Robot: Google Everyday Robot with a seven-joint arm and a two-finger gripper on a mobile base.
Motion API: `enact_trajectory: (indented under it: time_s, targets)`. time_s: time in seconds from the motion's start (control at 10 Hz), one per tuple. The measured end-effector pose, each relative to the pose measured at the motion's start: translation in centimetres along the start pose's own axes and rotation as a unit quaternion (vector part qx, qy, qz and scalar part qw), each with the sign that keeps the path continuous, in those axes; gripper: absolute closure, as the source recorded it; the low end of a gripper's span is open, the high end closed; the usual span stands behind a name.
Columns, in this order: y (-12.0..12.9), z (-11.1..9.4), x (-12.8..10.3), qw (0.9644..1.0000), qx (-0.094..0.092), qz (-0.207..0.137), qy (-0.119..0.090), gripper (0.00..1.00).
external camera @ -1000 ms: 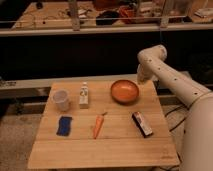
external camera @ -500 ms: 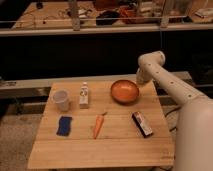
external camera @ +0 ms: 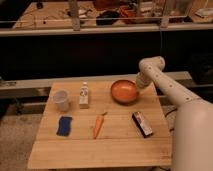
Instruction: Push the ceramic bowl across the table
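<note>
On the table [external camera: 115, 150], a blue sponge [external camera: 64, 126], a carrot [external camera: 99, 125] and a dark packet [external camera: 142, 124] lie in front of the ceramic bowl [external camera: 124, 91]. A small carton [external camera: 84, 95] and a cup [external camera: 61, 100] stand to the bowl's left. The bowl sits by the far edge, near the right corner. The pincer [external camera: 138, 84] hangs at the bowl's right rim; whether it is open or closed cannot be told. Room appears to lie leftward, up to the carton, and forward between carrot and packet.

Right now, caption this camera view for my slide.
White arm's gripper at the rim of the round orange ceramic bowl on the light wooden table.
</note>
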Motion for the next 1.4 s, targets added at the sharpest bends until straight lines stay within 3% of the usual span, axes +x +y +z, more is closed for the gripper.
enact_trajectory:
  time_s: [0.4, 0.8, 1.4]
  targets:
    - [1.3, 0.8, -0.9, 0.9992, -0.013, -0.03, -0.02, 0.98]
    - [2.5, 1.3, -4.5, 0.9953, -0.024, -0.084, -0.04, 0.98]
    - [5.5, 2.4, -5.0, 0.9916, -0.046, -0.111, -0.048, 0.98]
